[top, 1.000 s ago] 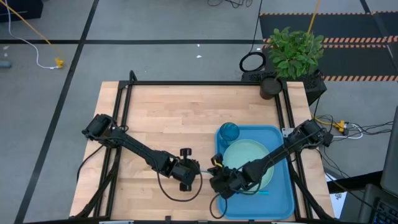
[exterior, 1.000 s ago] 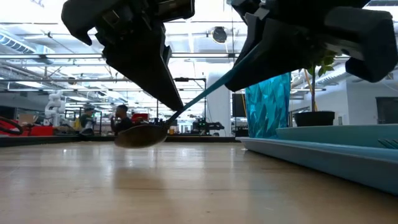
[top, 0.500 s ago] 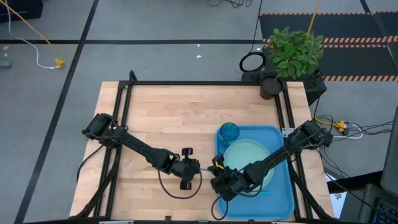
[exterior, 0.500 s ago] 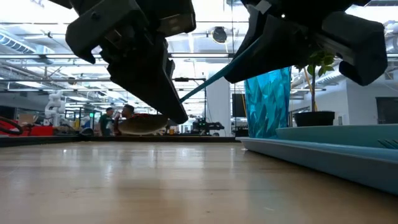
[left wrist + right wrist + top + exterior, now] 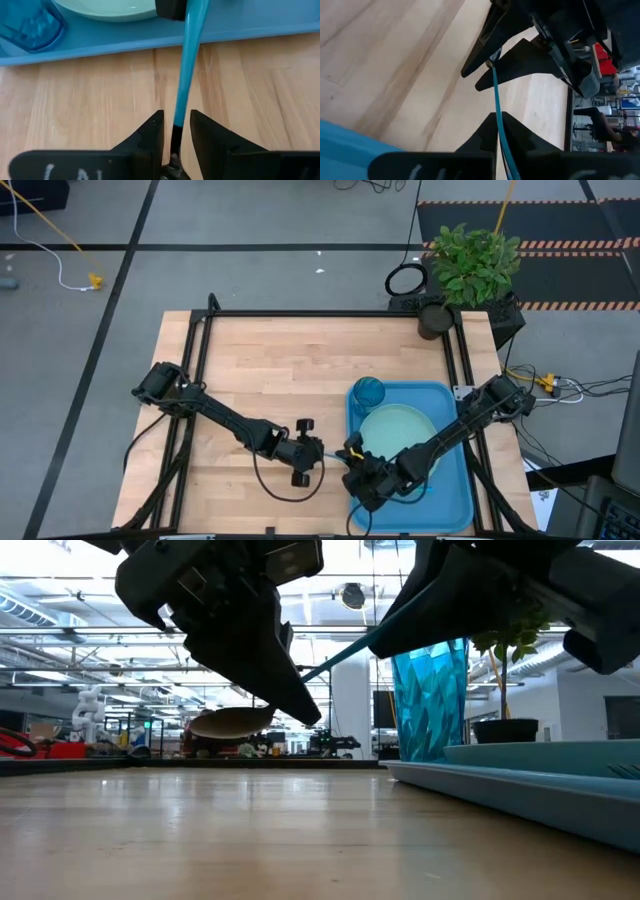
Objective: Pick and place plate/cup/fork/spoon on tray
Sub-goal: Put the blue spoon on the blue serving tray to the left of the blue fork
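The spoon (image 5: 232, 722), with a dark oval bowl and a light blue handle (image 5: 189, 60), hangs in the air between my two grippers, just left of the blue tray (image 5: 455, 500). My left gripper (image 5: 318, 450) is part open around its bowl end. My right gripper (image 5: 349, 457) is shut on its handle end. The mint-green plate (image 5: 395, 430) and the teal cup (image 5: 368, 392) stand on the tray. The fork (image 5: 425, 492) lies on the tray beside the plate, partly under my right arm. My left gripper has the spoon's dark neck (image 5: 176, 136), just behind the bowl, between its two parted fingers. The fingers come slanting down from the table's left and lie along the handle. The bowl (image 5: 232, 722) hangs clear of the table. My right gripper pinches the handle (image 5: 496, 125) toward its free end between its two fingers, coming from the tray side and lying along the handle. The handle rises from the bowl up to this gripper (image 5: 345, 652).
The tray's raised rim (image 5: 500, 790) stands just right of the spoon. A potted plant (image 5: 470, 270) stands at the table's far right corner. Bare wooden table (image 5: 260, 370) lies to the left and far side.
My right gripper has gone up a little with the spoon. Its bowl, which hung just above the table top, is now lifted higher and clear. The grippers have also shifted slightly toward the table's right edge.
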You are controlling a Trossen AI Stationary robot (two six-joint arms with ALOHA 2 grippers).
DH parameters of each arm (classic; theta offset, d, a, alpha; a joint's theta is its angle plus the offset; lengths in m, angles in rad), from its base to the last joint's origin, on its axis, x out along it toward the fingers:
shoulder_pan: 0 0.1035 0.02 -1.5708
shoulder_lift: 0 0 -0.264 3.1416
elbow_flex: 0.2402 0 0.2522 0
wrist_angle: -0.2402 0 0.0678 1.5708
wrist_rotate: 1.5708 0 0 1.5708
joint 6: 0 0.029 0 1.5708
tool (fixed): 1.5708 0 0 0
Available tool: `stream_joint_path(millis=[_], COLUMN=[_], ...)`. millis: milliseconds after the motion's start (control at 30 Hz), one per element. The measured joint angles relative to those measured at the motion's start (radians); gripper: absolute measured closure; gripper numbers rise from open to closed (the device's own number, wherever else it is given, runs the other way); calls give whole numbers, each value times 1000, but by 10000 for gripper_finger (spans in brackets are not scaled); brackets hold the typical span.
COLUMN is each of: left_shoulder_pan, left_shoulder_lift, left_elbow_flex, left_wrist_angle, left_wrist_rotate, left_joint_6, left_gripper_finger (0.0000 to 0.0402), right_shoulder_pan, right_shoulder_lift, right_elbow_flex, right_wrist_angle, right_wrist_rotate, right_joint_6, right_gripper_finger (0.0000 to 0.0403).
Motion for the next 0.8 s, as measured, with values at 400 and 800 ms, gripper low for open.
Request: stream_joint_path(millis=[400,800], left_shoulder_pan=[2,22], left_shoulder_lift=[0,0], left_elbow_flex=[0,0], left_wrist_angle=[45,88], left_wrist_rotate=[26,58], left_joint_6=[23,11], left_gripper_finger=[305,311], right_shoulder_pan=[49,53], right_shoulder_lift=[0,0], right_elbow_flex=[0,0], right_wrist_angle=[4,0], right_wrist_rotate=[101,102], right_joint_6=[-99,-134], right_gripper_finger=[403,403])
